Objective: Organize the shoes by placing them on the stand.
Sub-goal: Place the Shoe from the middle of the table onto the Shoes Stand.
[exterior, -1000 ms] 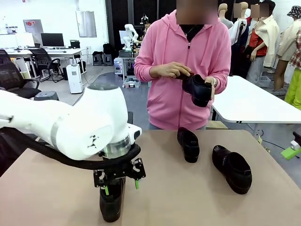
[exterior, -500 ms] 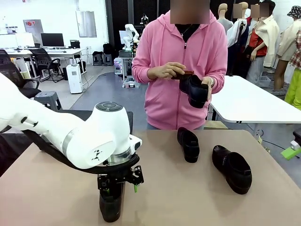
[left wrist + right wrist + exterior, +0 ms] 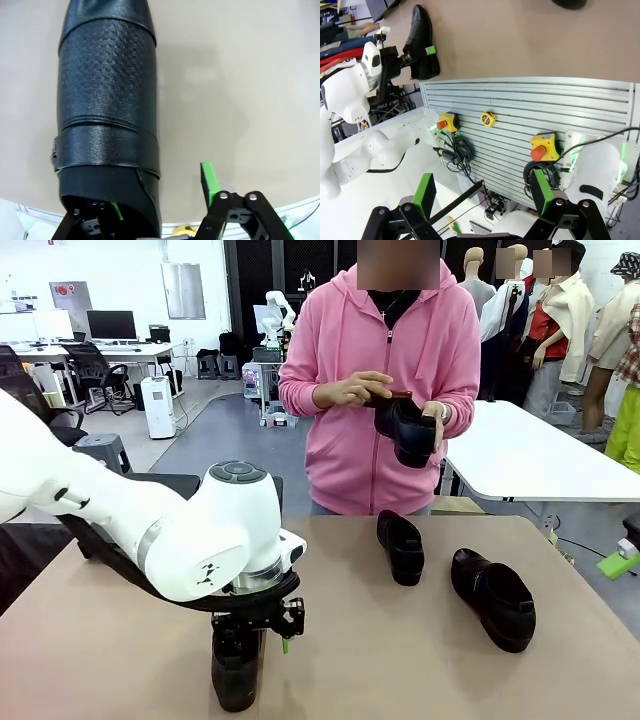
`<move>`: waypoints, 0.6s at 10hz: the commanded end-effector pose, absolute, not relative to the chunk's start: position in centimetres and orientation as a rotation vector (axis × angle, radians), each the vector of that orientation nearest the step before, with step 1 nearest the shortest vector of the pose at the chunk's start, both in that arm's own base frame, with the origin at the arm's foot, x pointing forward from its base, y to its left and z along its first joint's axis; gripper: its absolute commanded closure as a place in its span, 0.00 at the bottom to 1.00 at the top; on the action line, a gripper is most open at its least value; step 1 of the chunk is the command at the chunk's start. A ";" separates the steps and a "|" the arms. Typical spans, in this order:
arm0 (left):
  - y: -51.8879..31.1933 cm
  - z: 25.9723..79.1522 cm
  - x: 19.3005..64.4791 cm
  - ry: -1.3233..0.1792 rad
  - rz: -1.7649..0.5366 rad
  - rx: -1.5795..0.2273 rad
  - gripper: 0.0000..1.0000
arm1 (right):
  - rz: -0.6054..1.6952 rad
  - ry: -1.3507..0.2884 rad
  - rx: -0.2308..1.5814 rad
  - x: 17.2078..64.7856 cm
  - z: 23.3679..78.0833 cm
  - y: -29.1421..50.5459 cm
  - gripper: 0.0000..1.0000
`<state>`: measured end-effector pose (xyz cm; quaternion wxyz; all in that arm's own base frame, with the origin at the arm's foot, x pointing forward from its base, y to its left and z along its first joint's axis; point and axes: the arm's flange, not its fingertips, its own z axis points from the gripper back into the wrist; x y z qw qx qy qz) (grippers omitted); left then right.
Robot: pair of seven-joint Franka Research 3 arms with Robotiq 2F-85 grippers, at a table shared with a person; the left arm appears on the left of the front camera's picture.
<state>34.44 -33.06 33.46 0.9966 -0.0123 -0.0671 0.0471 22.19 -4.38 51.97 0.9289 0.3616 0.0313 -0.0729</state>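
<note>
My left tool: jaws wide, straddling the heel of the near loafer. One pad stands clear of the leather, so there is no grip yet. That loafer lies flat on the surface. A second loafer and a third loafer lie well beyond it, toward my right. The fourth loafer is farther off, in the person's hands. My right tool: wide, empty. Progress, as I judge it: no shoe on the stand yet; all four remain.

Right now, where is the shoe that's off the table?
In the front view, the lifted shoe is held by the person at chest height, right of centre beyond the table, above another shoe.
</note>
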 end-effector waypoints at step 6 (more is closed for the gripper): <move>-33.1 35.8 33.2 -0.218 0.096 0.081 1.00 | -0.139 0.062 0.752 22.1 52.3 -4.5 0.00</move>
